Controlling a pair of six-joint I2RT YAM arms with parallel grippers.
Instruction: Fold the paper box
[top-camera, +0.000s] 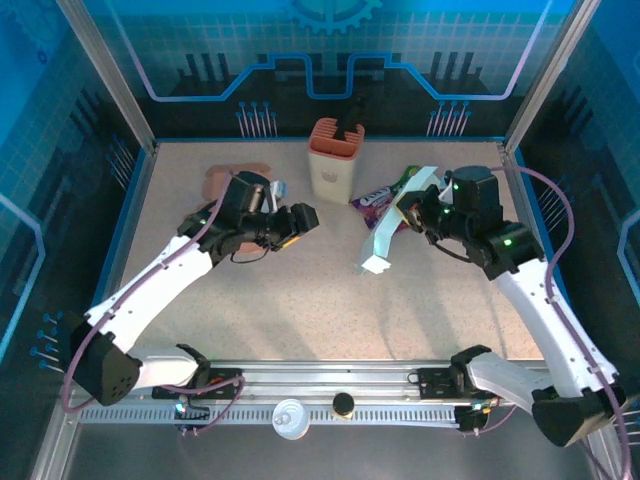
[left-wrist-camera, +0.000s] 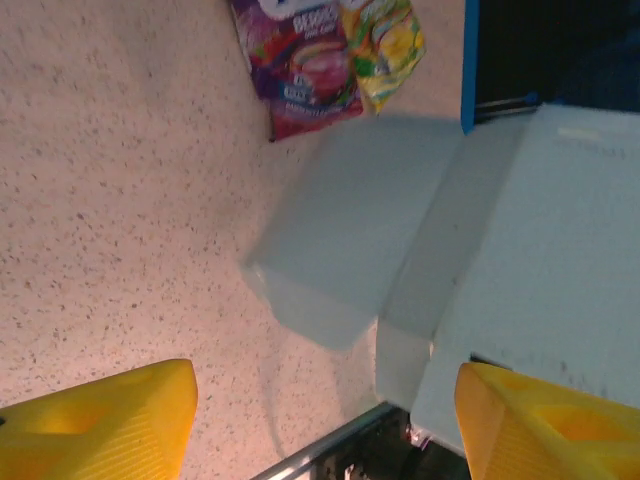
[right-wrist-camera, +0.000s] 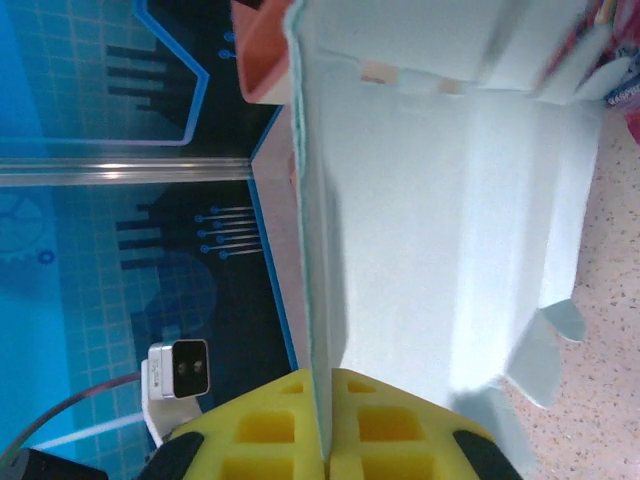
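Jaws of right gripper (right-wrist-camera: 325, 405) pinched the paper box (top-camera: 383, 240); left gripper (top-camera: 303, 222) spread, empty. We logged paper box frame-right of it, long axis down-frame.

The speckled beige table (top-camera: 300, 300) carried an orange holder (top-camera: 333, 165) at its back, colourful snack packets (top-camera: 372, 199) just right of it, and a flat brownish piece (top-camera: 218, 178) further left.
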